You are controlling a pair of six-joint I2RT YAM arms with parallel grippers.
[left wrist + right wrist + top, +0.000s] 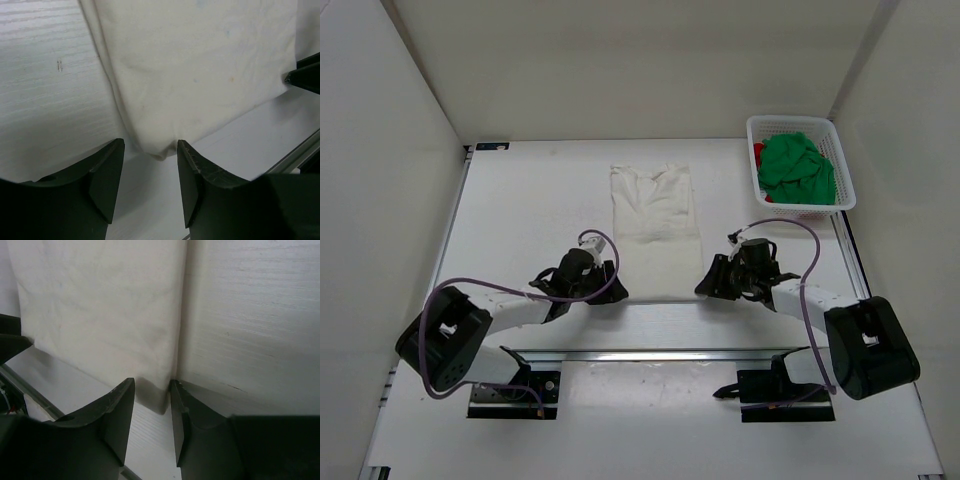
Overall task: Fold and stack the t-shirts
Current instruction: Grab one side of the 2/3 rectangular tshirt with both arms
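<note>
Left gripper [150, 145] has its fingers apart, the cream shirt [655, 215] corner right between the tips. Same with the right gripper [152, 382] at the other corner. Green shirt [795, 165] and red shirt [759, 155] sit in the basket [790, 120], well beyond it.

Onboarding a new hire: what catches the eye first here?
The cream-white t-shirt, folded into a long strip, lies mid-table; the left gripper and right gripper sit at its near corners, jaws open around each. At the far right, a white mesh basket holds a bright green t-shirt with red cloth peeking out.
</note>
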